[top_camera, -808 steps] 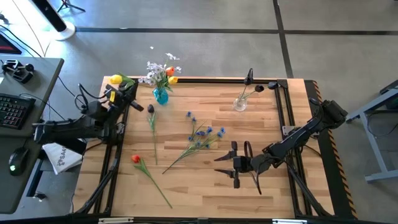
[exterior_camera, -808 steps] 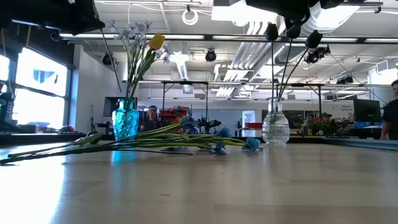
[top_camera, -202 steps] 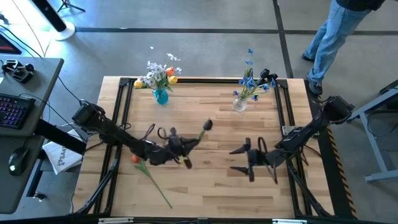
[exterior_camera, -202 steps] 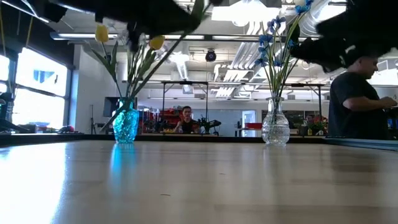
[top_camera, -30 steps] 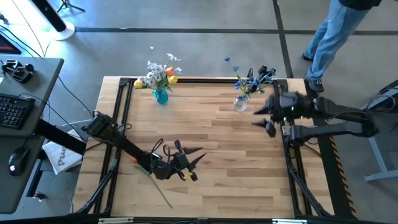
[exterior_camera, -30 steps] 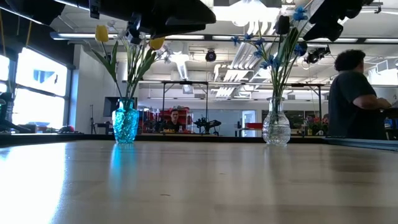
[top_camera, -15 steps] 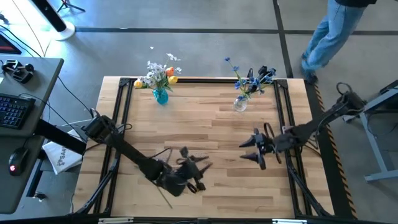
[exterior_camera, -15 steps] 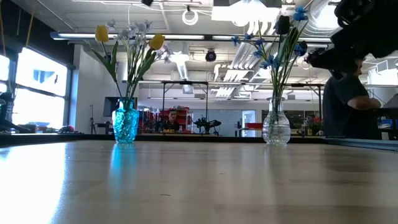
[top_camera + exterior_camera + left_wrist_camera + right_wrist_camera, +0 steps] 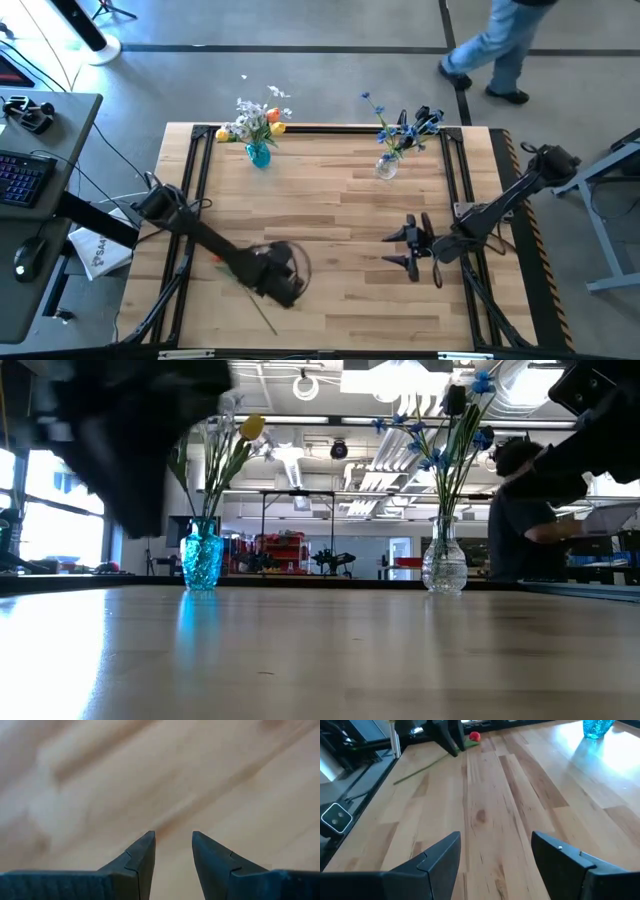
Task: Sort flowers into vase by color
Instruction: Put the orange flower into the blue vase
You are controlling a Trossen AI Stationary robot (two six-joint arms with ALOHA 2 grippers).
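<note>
One red flower remains on the tabletop, stem running toward the near edge; the rest stand in the blue vase and the clear vase at the far side. The left hand sits low just beside that stem; its wrist view shows the fingers slightly parted over bare wood, holding nothing. The right hand waits mid-tabletop, spread wide, empty; from its view we see the red head well off. We judge the risks thus: the narrow gap may close beside the thin stem rather than around it; a low approach could nudge the flower toward the edge; gripped far from the head, the stem would droop and miss the vase mouth.
</note>
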